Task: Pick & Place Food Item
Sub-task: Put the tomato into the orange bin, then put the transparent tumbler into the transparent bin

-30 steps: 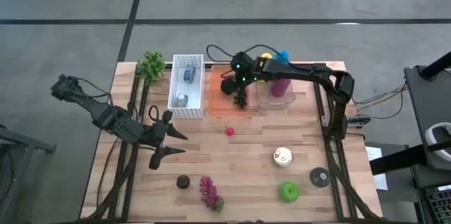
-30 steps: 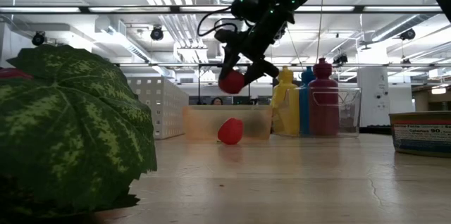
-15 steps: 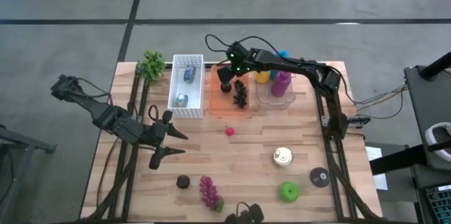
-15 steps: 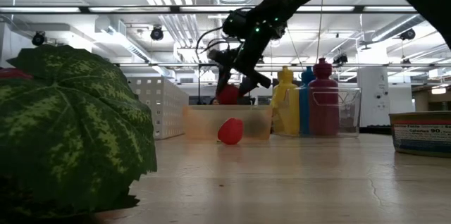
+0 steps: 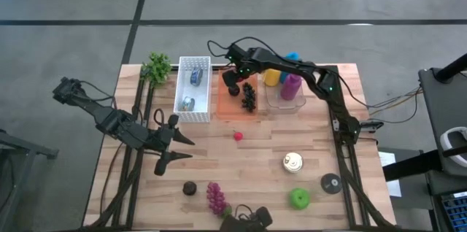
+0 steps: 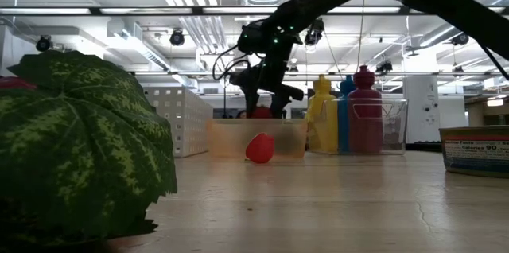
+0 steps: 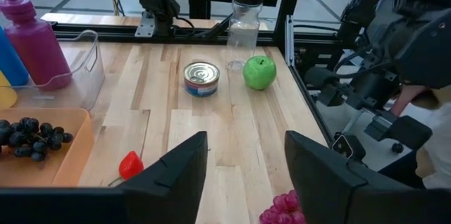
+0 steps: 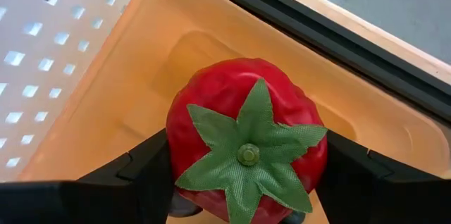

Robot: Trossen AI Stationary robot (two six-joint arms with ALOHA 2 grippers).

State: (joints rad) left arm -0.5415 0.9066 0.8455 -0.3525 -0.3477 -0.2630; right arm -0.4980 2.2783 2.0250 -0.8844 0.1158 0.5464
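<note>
A red tomato [image 8: 246, 139] with a green leafy cap sits between the fingers of my right gripper [image 5: 232, 86], which is shut on it. It hangs over the far left corner of the orange tray [image 5: 228, 109], level with the rim in the low view [image 6: 261, 112]. A bunch of dark grapes [image 5: 249, 97] lies in the tray. A small red strawberry [image 5: 238, 136] lies on the table in front of the tray. My left gripper [image 5: 179, 148] waits open over the table's left half, with nothing between its fingers [image 7: 176, 171]. My right gripper pinches the tomato's two opposite sides [image 8: 180, 146] between its two fingers [image 8: 134, 175], with the leafy cap facing the wrist. The fingers come steeply from above, slanting toward the far left. The tomato hangs clear above the tray floor.
A white basket [image 5: 193, 88] with cans stands left of the tray; a clear bin [image 5: 286, 95] with bottles stands right of it. A leafy plant [image 5: 156, 66] is at the far left corner. A tin [image 5: 292, 162], a green apple [image 5: 299, 198] and purple grapes [image 5: 217, 198] lie near the front.
My right gripper has carried the tomato down and toward the table's far left, from above the tray's middle to its far left corner, and has tipped more steeply downward. The tomato stays between the fingers.
</note>
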